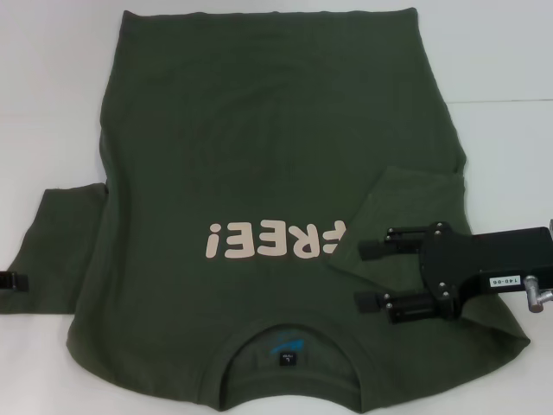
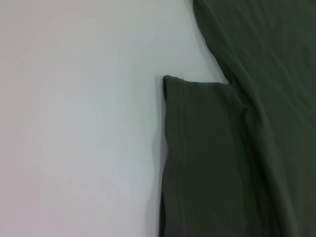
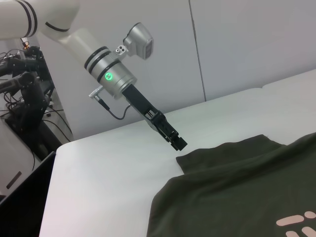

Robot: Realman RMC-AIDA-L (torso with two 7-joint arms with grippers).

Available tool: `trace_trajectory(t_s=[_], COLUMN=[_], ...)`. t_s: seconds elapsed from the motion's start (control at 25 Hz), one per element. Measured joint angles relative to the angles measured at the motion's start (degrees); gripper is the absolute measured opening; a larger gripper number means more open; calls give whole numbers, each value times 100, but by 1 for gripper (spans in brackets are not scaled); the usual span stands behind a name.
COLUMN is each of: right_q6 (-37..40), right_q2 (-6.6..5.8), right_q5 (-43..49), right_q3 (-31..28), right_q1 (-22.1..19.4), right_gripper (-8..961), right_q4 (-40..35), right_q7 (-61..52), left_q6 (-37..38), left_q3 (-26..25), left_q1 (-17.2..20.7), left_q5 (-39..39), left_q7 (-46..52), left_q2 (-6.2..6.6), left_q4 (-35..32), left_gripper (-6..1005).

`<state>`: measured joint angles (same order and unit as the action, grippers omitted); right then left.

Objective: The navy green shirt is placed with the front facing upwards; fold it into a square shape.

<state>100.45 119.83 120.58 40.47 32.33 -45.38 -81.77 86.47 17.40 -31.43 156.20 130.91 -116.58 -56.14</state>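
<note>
- Shirt (image 1: 259, 156): dark olive green, spread front-up on the white table (image 1: 52, 60), collar at the near edge, hem at the far side.
- Print "FREE!" (image 1: 272, 238) in pale pink across the chest, reading upside down from the head view.
- Collar (image 1: 289, 346): ribbed, with a small dark label (image 1: 285, 356) inside and a blue mark just beyond it.
- Right sleeve (image 1: 389, 225) is folded inward, lying on the body of the shirt and covering the start of the print.
- Left sleeve (image 1: 60, 246) lies flat, stretched out to the left on the table; its hemmed edge shows clearly in the left wrist view (image 2: 197, 158).
- Right tool (image 1: 370, 277): over the right shoulder area of the shirt, just beside the folded sleeve, fingers spread apart and pointing left, nothing between them.
- Left tool (image 3: 177, 143): at the outer edge of the left sleeve, tip just above the cloth; only a sliver shows at the left border of the head view. Cannot tell whether its fingers are apart or together.
</note>
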Motion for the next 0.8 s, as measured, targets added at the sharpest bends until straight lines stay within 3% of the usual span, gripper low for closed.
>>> trace_trajectory(t_s=[0.8], right_q6=[-72], right_q2=[5], right_q5=[0], right_q3=[-4], right_q1=[19], right_gripper=[785], right_q4=[73], right_q7=[-58], left_q6=[-257], left_q3=[8], left_q1=[23], left_q5=[99], left_q7=[12], left_q2=[-25], left_q4=[141], left_gripper=[697])
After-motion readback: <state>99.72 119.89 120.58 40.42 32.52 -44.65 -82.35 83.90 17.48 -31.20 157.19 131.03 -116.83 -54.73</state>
